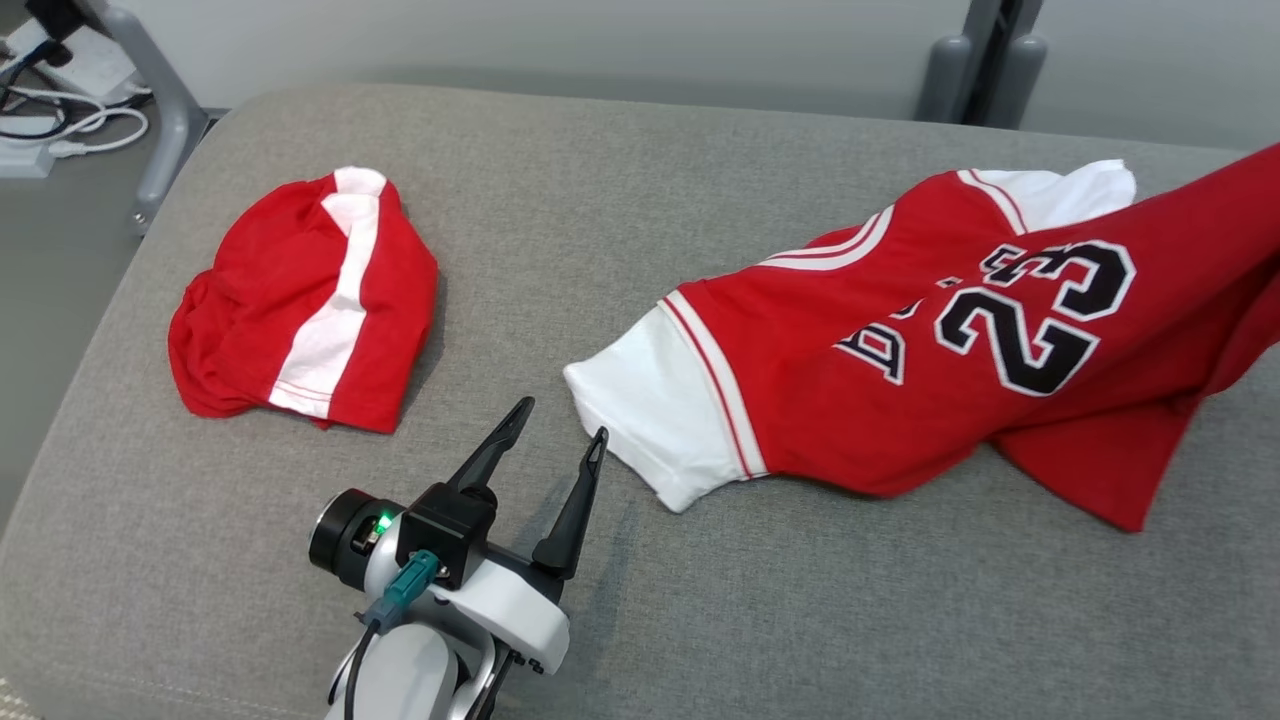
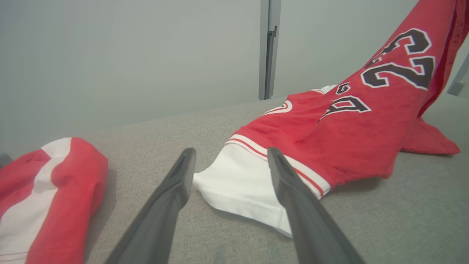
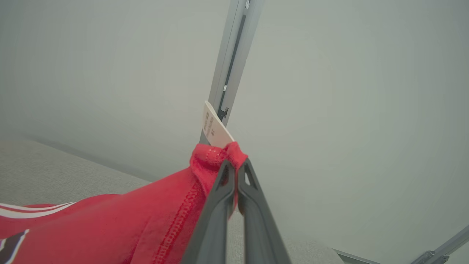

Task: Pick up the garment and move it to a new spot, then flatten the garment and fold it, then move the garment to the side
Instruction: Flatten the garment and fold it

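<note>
Setting: a wide grey fabric cushion (image 1: 640, 180) against a pale wall (image 1: 500, 40); cables (image 1: 70, 120) lie on the floor at the far left corner.

Item 1: jersey (image 1: 900, 400), red with white sleeves and a black number 23. It lies on the right half of the cushion. Its right side is lifted off the surface and runs up out of the head view, so the body hangs in a slope with loose folds beneath. One white sleeve (image 1: 650, 420) lies flat and points toward the middle.

Item 2: a second red-and-white garment (image 1: 300, 300), bundled on the left half, well apart from the jersey.

Left tool (image 1: 562, 420): fingers spread wide and low over the cushion, with the tips just beside the white sleeve's cuff and nothing between them.

Right tool (image 3: 237, 165): fingers pressed together, pinching a bunched red hem (image 3: 216, 157) of the jersey, with a pale label (image 3: 214, 128) sticking up just past the tips.

Handling: likely light, thin and limp. It will drape and sag from any single hold and may slide a little on the cushion. Edges, hems and cuffs look like the best holds, and the sleeve cuff seems the natural second hold for spreading it flat.
</note>
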